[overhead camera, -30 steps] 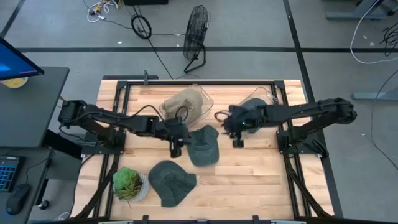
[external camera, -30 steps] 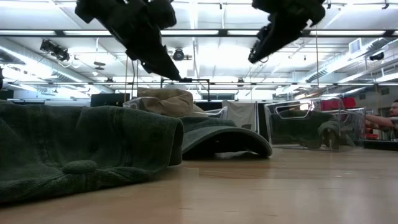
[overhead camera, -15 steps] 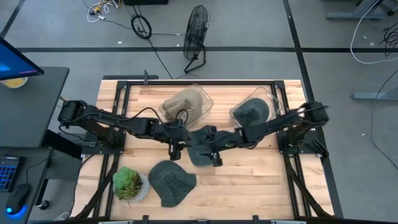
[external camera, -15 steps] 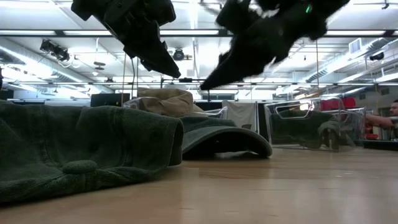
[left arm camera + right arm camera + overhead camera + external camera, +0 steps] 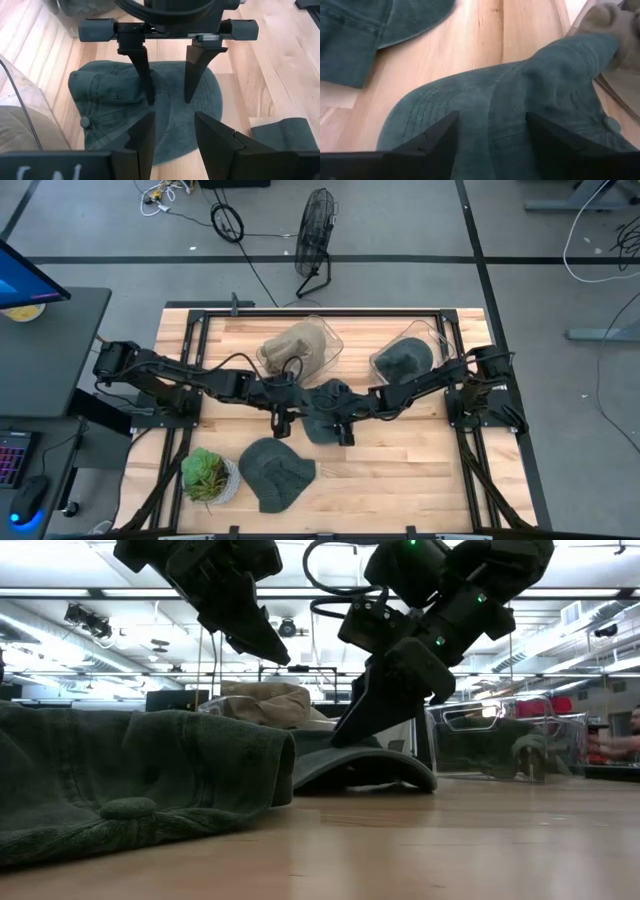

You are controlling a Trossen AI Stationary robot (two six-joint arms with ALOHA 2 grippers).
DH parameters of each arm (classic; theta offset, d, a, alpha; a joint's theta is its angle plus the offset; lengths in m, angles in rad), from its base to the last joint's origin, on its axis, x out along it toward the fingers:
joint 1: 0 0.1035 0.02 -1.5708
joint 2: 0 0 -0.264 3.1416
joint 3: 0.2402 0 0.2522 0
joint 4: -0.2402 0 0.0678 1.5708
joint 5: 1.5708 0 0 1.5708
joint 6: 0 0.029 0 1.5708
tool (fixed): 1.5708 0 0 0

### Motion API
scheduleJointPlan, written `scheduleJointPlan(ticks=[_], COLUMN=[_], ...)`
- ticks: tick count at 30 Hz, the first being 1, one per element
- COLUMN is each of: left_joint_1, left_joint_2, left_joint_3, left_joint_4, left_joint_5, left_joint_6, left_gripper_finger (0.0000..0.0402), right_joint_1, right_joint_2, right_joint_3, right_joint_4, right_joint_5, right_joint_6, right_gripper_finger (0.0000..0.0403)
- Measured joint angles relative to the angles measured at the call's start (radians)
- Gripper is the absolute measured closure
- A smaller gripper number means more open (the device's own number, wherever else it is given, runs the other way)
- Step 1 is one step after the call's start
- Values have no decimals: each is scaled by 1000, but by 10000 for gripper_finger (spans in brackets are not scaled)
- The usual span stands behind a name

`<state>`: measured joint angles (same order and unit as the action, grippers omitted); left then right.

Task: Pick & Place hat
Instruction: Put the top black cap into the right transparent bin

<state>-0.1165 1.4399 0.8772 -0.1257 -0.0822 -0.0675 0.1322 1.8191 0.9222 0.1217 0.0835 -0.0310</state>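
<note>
A dark green cap (image 5: 315, 420) lies flat at the table's middle, its brim (image 5: 385, 768) on the wood. My right gripper (image 5: 168, 99) is open and points down. Its two fingertips stand on either side of the seam where the crown meets the brim (image 5: 492, 107). My left gripper (image 5: 279, 420) hangs open in the air (image 5: 272, 652) just left of the cap, touching nothing. A second green hat (image 5: 275, 471) lies crumpled by the near edge. My right gripper comes at the cap from above, slanting in from the table's right, with its open fingertips (image 5: 150, 97) at the cloth where the crown meets the brim. I cannot tell whether they touch it. The cap lies flat on the table.
A clear bin with a tan hat (image 5: 298, 348) and a clear bin with a dark green hat (image 5: 404, 360) stand toward the far edge. A potted plant (image 5: 208, 476) sits at the near left corner. Bare wood lies to the near right (image 5: 400, 470).
My right gripper has swung from beside the right-hand bin toward the table's left and come down onto the middle cap, staying open. The cap has not moved.
</note>
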Motion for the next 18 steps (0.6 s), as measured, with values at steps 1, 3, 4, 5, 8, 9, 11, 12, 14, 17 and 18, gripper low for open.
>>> scheduleJointPlan(ticks=[1,3,4,5,8,9,11,12,14,17,18], left_joint_1=[0,0,0,0,0,0,0,0,0,0,0], left_joint_2=[0,0,0,0,0,0,0,0,0,0,0], left_joint_3=[0,0,0,0,0,0,0,0,0,1,1], left_joint_4=[0,0,0,0,0,0,0,0,0,0,1], left_joint_5=[0,-1,-1,-2,-2,-2,-2,-2,-2,-2,-2], left_joint_6=[0,0,0,0,0,0,0,0,0,0,0], left_gripper_finger=[262,262,262,262,262,262,262,262,262,262,262], right_joint_1=[-1,-1,-1,-2,0,3,8,11,18,29,33], right_joint_2=[0,0,0,0,0,0,-2,-2,-15,-59,-79], right_joint_3=[0,0,0,0,0,0,1,9,37,112,142], right_joint_4=[-8,-25,-28,-30,-23,-16,-5,-12,-49,-188,-253], right_joint_5=[-10,-41,-59,-78,-132,-141,-145,-145,-127,-50,-20], right_joint_6=[-1,0,6,17,38,44,58,73,123,204,218], right_gripper_finger=[185,210,226,245,310,332,375,387,388,374,373])
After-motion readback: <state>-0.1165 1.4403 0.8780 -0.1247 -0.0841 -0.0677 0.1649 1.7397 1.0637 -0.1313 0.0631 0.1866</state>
